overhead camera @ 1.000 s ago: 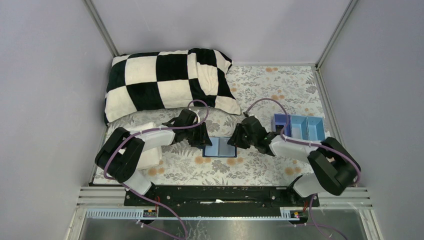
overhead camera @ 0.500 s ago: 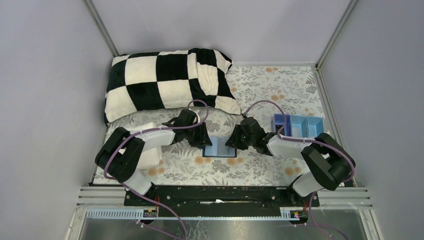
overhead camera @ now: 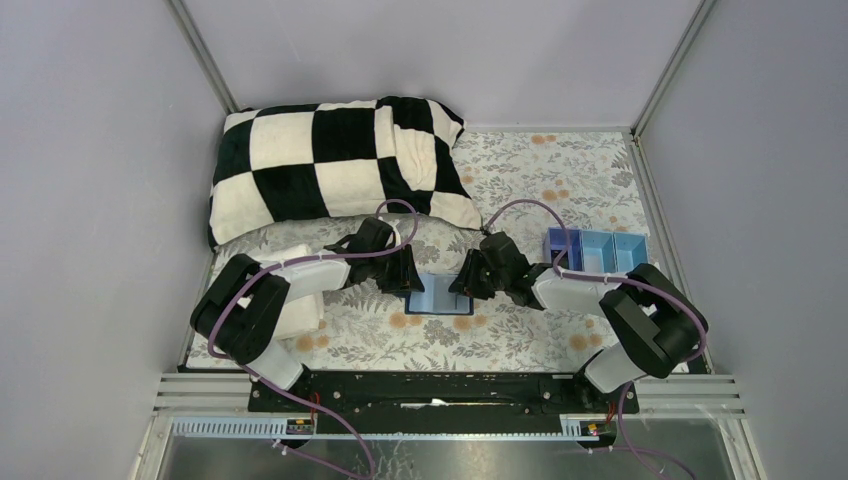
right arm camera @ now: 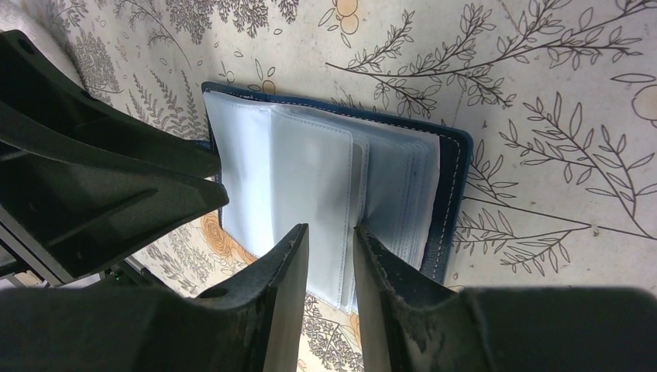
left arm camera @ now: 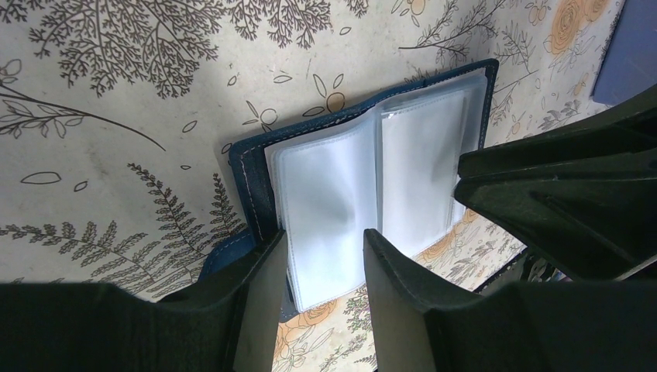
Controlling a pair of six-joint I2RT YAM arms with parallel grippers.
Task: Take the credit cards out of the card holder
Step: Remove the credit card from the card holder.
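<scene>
The card holder lies open on the floral cloth, dark navy cover down, pale clear sleeves facing up. No credit cards show; the sleeves look blank and milky. My left gripper hangs over the holder's left page, open, its jaws astride the left sleeve with a wide gap. My right gripper is low over the right page, open by a narrower gap; a sleeve edge runs between its fingers. Whether either one touches the plastic cannot be told.
A black-and-white checked pillow fills the back left. A light-blue compartment tray stands just behind the right arm. Metal frame posts and grey walls close in the table on three sides.
The right gripper has crept a little to the left, further over the holder's right page. The left arm and the holder have stayed put.
</scene>
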